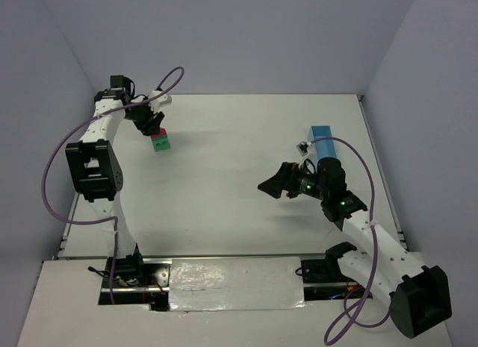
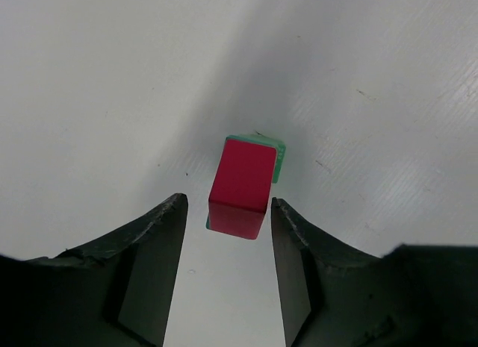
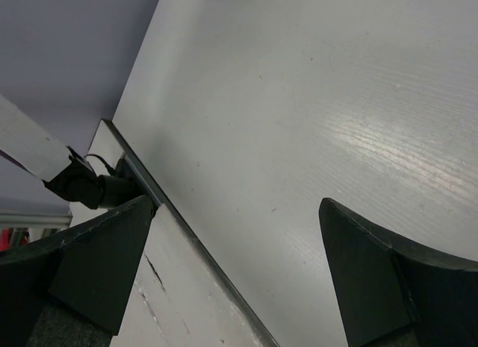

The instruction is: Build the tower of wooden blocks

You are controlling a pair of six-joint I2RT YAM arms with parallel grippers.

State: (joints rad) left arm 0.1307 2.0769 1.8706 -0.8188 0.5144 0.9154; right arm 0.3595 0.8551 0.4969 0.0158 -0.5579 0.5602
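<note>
When you look from the top camera, you find the left gripper (image 1: 151, 127) at the upper left of the frame, directly over a small stack: the red roof-shaped block (image 1: 157, 136) sits on a green block (image 1: 163, 145), and both stand on the white table (image 1: 239, 116).

In the left wrist view the two dark fingers (image 2: 153, 265) stand apart. The red roof-shaped block (image 2: 240, 184) lies in the gap between them (a thin strip of table shows on each side, so they do not press it). Of the green block (image 2: 278, 162) you see there only a narrow edge, at the upper right of the red one. How high the fingertips hang over the stack, you cannot tell.

You see the right gripper (image 1: 275, 184) right of centre in the top view, well apart from the stack. Its jaws are spread wide, and in the right wrist view only bare table shows between them. A light-blue oblong block (image 1: 321, 132) stands near this arm, toward the upper right. A purple cable (image 1: 49, 164) loops beside the left arm.
</note>
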